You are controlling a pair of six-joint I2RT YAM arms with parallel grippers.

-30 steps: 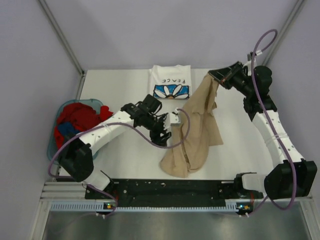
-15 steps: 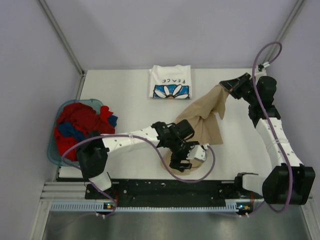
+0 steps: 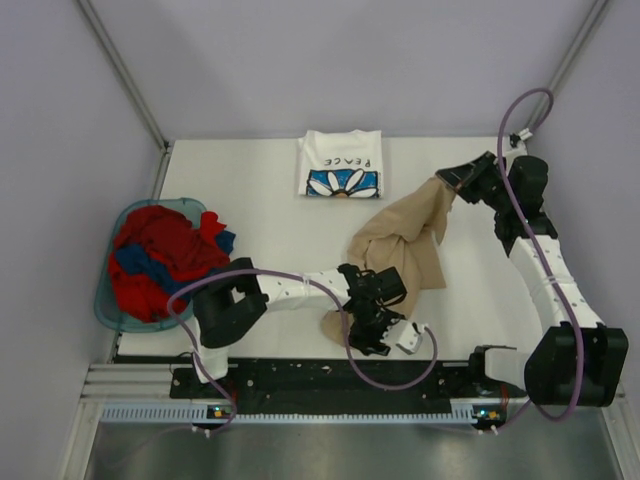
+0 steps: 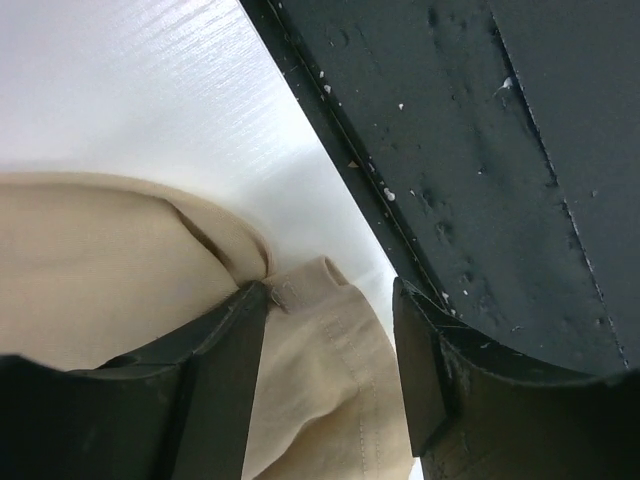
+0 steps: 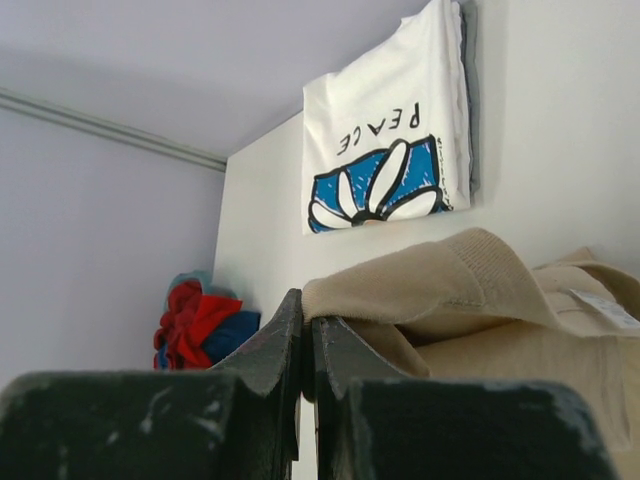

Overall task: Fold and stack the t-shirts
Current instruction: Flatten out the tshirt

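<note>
Right tool (image 5: 305,345) is pinching the tan shirt (image 3: 400,245) (lying below the folded PEACE shirt (image 3: 341,163)) while left tool (image 4: 330,350), spread, is straddling its hem, risking a slipped grab.

The word "PEACE" is printed in dark capitals on the folded white t-shirt (image 3: 341,163) lying at the far edge of the surface (image 3: 250,180), above a blue daisy print. No other lettering can be read.
</note>
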